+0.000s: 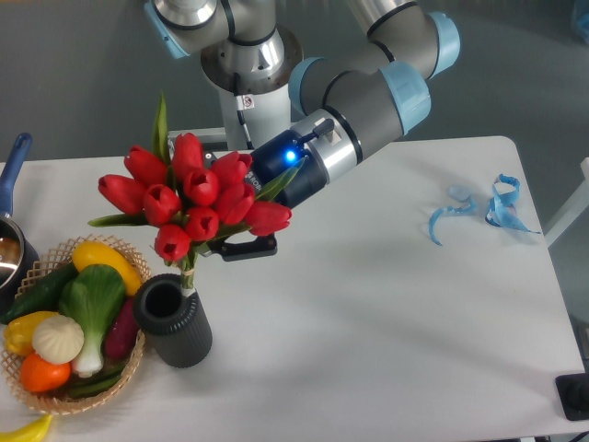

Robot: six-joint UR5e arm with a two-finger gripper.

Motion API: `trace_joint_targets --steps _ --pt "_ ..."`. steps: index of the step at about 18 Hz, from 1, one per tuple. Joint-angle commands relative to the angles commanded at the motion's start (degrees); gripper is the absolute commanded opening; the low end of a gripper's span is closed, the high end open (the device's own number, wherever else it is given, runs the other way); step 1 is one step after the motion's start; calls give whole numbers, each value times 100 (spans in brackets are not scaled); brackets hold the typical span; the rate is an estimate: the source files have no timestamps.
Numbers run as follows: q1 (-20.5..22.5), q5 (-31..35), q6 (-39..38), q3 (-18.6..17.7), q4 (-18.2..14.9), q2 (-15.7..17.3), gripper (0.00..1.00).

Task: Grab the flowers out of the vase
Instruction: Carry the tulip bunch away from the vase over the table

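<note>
The flowers [189, 198], a bunch of red tulips with green leaves, hang in the air at the left of the table. Their short stems [190, 272] end just at the far rim of the vase. The vase [175, 322] is dark grey and ribbed. It stands upright beside the basket, and its mouth looks empty. My gripper [232, 241] reaches in from the right behind the tulip heads and is shut on the bunch. One black finger [250, 247] shows below the blooms. The rest of the grip is hidden by the flowers.
A wicker basket [129, 364] at the left holds vegetables, including a green leafy one with a white stalk [90, 308]. A pot with a blue handle [11, 184] is at the left edge. A blue ribbon [488, 207] lies at the far right. A yellow item [23, 429] is at the bottom left.
</note>
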Motion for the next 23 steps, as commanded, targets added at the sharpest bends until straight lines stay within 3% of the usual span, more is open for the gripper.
trace_joint_targets --steps 7,11,16,23 --pt "588 385 500 53 9 -18 8" --pt "730 2088 817 0 0 70 10" --pt "879 3065 1379 -141 -35 105 8" --pt "941 5200 1486 -404 -237 343 6"
